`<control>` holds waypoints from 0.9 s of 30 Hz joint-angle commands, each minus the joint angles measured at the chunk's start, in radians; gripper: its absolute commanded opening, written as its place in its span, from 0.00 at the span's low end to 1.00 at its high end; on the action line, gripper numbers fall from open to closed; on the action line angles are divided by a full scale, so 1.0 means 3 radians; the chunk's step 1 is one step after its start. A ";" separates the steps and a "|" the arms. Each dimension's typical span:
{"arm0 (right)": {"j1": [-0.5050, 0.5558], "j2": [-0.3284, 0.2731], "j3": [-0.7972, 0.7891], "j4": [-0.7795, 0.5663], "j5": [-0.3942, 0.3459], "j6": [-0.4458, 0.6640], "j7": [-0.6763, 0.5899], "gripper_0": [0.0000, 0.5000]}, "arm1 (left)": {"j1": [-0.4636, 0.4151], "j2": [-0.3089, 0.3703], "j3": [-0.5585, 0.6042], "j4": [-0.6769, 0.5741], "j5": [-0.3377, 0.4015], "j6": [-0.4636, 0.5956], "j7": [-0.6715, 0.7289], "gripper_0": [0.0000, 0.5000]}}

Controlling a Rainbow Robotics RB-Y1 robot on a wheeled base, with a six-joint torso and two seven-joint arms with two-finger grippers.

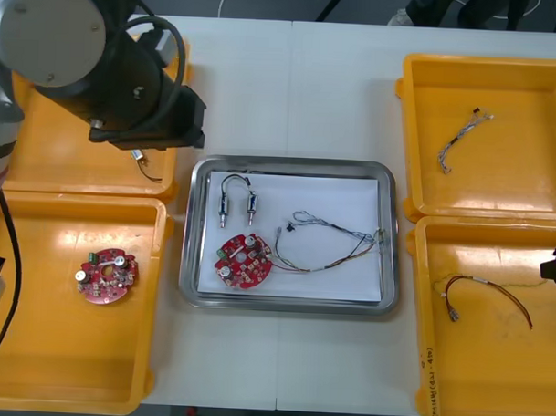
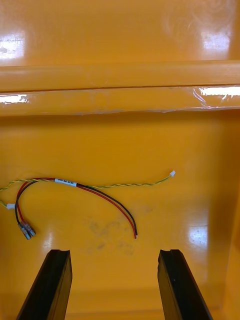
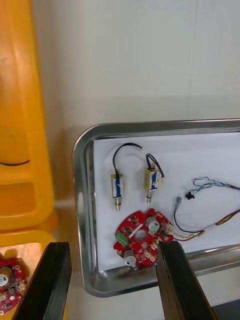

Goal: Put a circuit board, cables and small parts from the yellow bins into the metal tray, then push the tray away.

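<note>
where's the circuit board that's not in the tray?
Front view: the circuit board lies alone in the near left yellow bin, just left of the metal tray.

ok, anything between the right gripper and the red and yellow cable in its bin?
Nothing visible. The right gripper is open over the bare floor of the yellow bin; the red and yellow cable lies loose just beyond its fingers. The left gripper is open beside the metal tray.

Tray (image 1: 387,239) between paired bins (image 1: 42,159) holds a board (image 1: 243,260), parts (image 1: 237,205) behind it, cables (image 1: 336,237) to its right; a second board (image 1: 106,276) lies in the near left bin (image 1: 35,364), a far cable (image 1: 460,139) and near cable (image 1: 487,296) in the two right bins (image 1: 529,89).
</note>
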 commanded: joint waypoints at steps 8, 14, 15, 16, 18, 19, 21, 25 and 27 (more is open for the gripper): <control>0.0040 -0.0111 -0.0057 -0.0028 -0.0054 0.0009 -0.0201 1.00 | 0.0690 0.0517 0.0719 -0.0473 0.0160 0.0024 -0.0653 1.00; -0.0022 -0.0127 -0.0026 -0.0028 -0.0075 0.0009 -0.0216 1.00 | 0.1053 0.0670 0.0990 -0.0570 0.0221 0.0024 -0.0699 1.00; -0.0032 -0.0132 -0.0021 -0.0028 -0.0085 0.0009 -0.0211 1.00 | 0.1084 0.0680 0.1010 -0.0570 0.0226 0.0024 -0.0709 1.00; -0.0052 -0.0142 -0.0016 -0.0028 -0.0105 0.0009 -0.0201 1.00 | 0.1145 0.0701 0.1061 -0.0575 0.0242 0.0024 -0.0724 1.00; -0.0093 -0.0167 0.0010 -0.0023 -0.0126 0.0009 -0.0201 1.00 | 0.1237 0.0742 0.1133 -0.0585 0.0257 0.0024 -0.0745 1.00; -0.0124 -0.0198 0.0051 -0.0028 -0.0136 0.0009 -0.0201 1.00 | 0.1288 0.0767 0.1179 -0.0585 0.0267 0.0024 -0.0760 1.00; -0.0190 -0.0270 0.0158 -0.0028 -0.0162 0.0009 -0.0190 1.00 | 0.1396 0.0808 0.1261 -0.0585 0.0288 0.0024 -0.0785 1.00; -0.0344 -0.0377 0.0317 -0.0023 -0.0290 0.0009 -0.0180 1.00 | 0.1554 0.0844 0.1368 -0.0585 0.0318 0.0024 -0.0826 1.00; -0.0477 -0.0418 0.0419 -0.0023 -0.0397 0.0009 -0.0201 1.00 | 0.1662 0.0870 0.1404 -0.0585 0.0334 0.0024 -0.0857 1.00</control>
